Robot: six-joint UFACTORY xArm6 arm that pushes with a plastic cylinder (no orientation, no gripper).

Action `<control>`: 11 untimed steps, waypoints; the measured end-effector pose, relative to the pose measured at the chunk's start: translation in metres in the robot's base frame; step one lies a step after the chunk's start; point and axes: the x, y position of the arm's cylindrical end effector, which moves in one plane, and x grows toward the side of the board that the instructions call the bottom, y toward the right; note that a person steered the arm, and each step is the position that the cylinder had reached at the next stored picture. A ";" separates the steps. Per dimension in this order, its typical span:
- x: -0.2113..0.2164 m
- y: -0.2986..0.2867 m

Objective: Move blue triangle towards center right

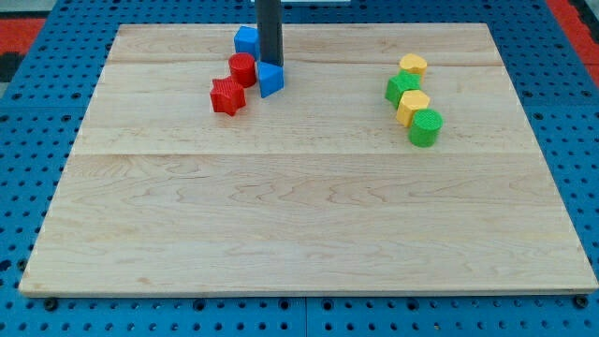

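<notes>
Blue triangle (270, 79) sits near the board's top edge, left of middle, beside the red cylinder (242, 69). My tip (270, 65) touches its top side. No jaws, just a rod. It looks light, rigid and slidey: push its left face.

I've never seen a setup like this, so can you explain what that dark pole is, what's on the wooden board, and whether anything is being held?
There is one picture, from a camera looking down at a wooden board on a blue pegboard. The dark pole is a robot arm's rod; it grips nothing and only pushes. My tip sits just above the blue triangle, beside the red cylinder, with a red star below and another blue block behind. At the view's right, two yellow and two green blocks cluster together.
</notes>
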 end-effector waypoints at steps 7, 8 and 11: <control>0.102 0.034; 0.093 0.029; 0.099 -0.048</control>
